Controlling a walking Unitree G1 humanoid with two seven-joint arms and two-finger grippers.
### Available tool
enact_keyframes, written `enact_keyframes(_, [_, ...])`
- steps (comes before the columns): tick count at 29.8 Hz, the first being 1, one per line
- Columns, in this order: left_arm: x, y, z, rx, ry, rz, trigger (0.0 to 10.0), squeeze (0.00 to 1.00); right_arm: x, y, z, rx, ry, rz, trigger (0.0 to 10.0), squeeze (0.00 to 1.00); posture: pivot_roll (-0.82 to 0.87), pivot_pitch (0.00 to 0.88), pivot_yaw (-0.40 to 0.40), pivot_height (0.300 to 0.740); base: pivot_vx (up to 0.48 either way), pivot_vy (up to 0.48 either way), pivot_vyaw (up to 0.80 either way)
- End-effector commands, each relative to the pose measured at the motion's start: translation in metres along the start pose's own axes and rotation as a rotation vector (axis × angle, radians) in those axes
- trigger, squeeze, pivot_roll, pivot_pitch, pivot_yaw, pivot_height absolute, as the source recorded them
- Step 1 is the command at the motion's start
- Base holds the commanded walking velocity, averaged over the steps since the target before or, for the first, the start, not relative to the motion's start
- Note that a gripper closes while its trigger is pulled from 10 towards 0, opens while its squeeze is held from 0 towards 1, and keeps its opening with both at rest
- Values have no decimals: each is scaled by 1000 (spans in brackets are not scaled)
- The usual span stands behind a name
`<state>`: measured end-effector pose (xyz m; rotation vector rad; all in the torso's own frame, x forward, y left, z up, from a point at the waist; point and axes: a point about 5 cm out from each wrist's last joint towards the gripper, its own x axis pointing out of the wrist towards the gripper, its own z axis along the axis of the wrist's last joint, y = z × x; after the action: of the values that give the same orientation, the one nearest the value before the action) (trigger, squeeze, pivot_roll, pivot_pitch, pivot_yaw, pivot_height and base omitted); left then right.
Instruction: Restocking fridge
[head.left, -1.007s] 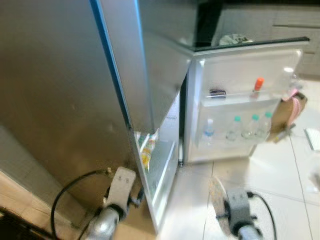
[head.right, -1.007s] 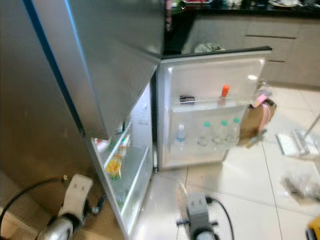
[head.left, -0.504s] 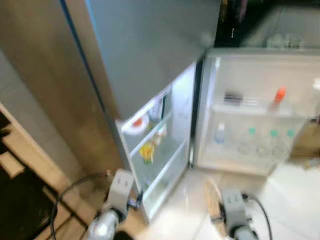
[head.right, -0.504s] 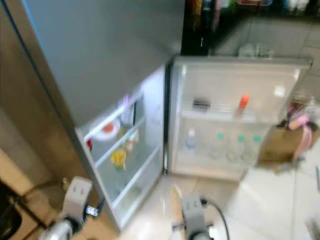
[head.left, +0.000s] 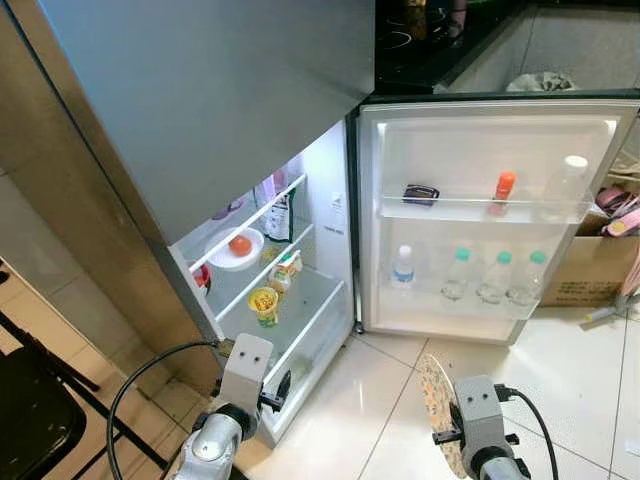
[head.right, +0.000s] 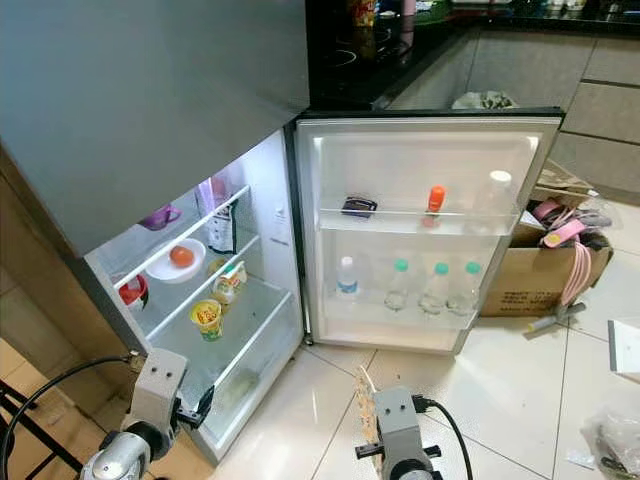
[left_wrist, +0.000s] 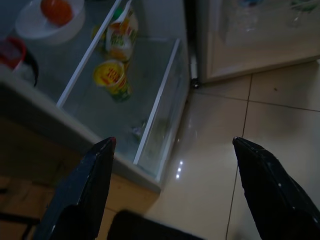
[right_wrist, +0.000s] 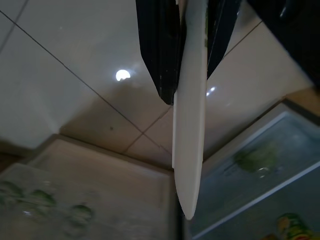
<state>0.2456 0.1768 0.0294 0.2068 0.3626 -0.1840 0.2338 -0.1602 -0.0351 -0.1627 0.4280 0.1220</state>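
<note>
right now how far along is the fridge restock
Done: the fridge door stands open, bottles line its lower rack, and the shelves hold a yellow cup and a bowl. In hand: the right gripper is shut on a flat pale plate, low over the floor. Left: placing it inside. The left gripper is open and holds nothing.

Open fridge (head.left: 340, 215); edge-on speckled plate (head.left: 436, 413)

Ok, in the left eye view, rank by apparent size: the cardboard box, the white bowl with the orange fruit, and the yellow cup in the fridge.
1. Cardboard box, largest, though cut off by the picture's edge.
2. White bowl.
3. Yellow cup, smallest.
The cup stands nearer the camera than the bowl, yet looks smaller.
</note>
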Motion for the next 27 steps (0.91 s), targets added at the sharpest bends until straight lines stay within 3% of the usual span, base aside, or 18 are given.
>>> enact_keyframes(1, [-1,1,-8,-23,32,13,10000,0,-1,4,-2,13,12,9,10000,0,-68,70,49,737,0,0,0])
enact_keyframes(19, [1,5,-7,-23,31,62,10000,0,-1,6,-3,-6,12,19,10000,0,-69,77,49,737,0,0,0])
enact_keyframes(27, [2,5,-7,-28,33,77,10000,0,-2,6,-2,-41,5,23,10000,0,-69,81,49,737,0,-400,116])
